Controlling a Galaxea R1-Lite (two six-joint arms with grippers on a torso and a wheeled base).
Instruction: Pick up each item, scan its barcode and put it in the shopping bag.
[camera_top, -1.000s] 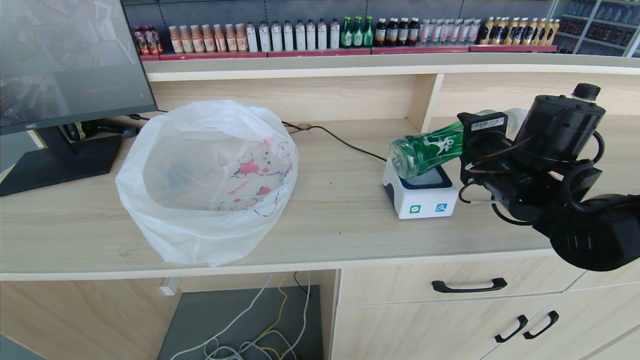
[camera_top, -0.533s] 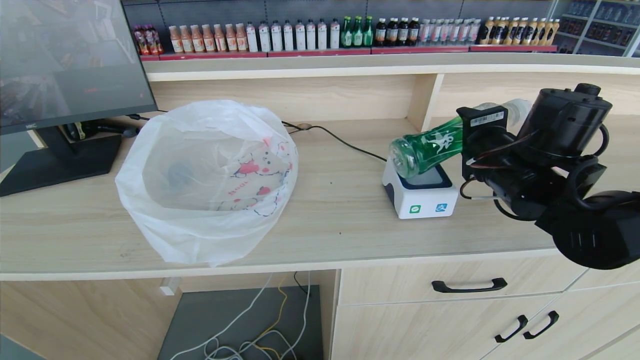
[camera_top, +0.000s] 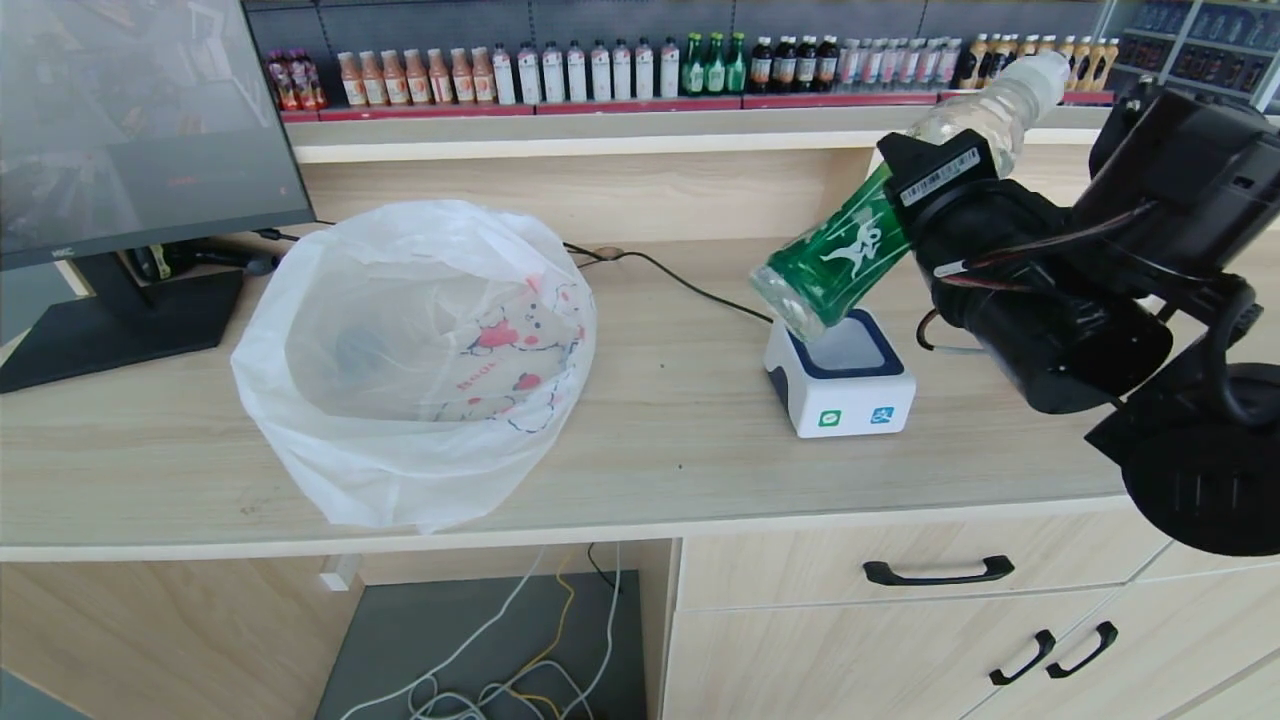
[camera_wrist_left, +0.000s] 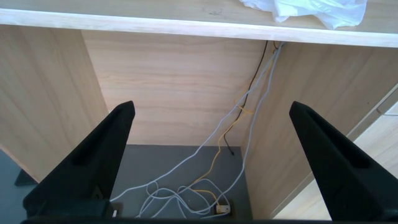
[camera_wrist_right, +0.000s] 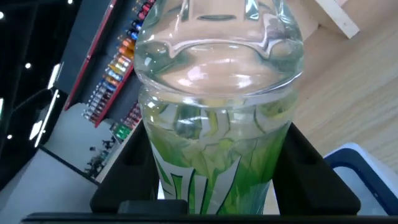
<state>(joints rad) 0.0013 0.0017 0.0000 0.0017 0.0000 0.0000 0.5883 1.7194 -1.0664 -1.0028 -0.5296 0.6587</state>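
Note:
My right gripper (camera_top: 915, 215) is shut on a clear bottle with a green label (camera_top: 845, 250). It holds the bottle tilted, base down, just above the white scanner box (camera_top: 840, 385) on the counter. In the right wrist view the bottle (camera_wrist_right: 217, 124) sits clamped between the two black fingers (camera_wrist_right: 127, 171), and a corner of the scanner (camera_wrist_right: 367, 171) shows beside it. The white plastic shopping bag (camera_top: 415, 360) stands open on the counter to the left, with some items inside. My left gripper (camera_wrist_left: 211, 162) hangs open below the counter edge, facing cables on the floor.
A monitor (camera_top: 130, 130) on a black stand occupies the counter's far left. A black cable (camera_top: 660, 270) runs across the counter behind the scanner. A raised shelf (camera_top: 700, 125) with rows of bottles backs the counter. Drawers with black handles (camera_top: 940, 572) lie below on the right.
My right gripper has lifted the bottle up off the scanner and tilted it steeper, neck raised toward the back shelf. The bag and scanner have not moved.

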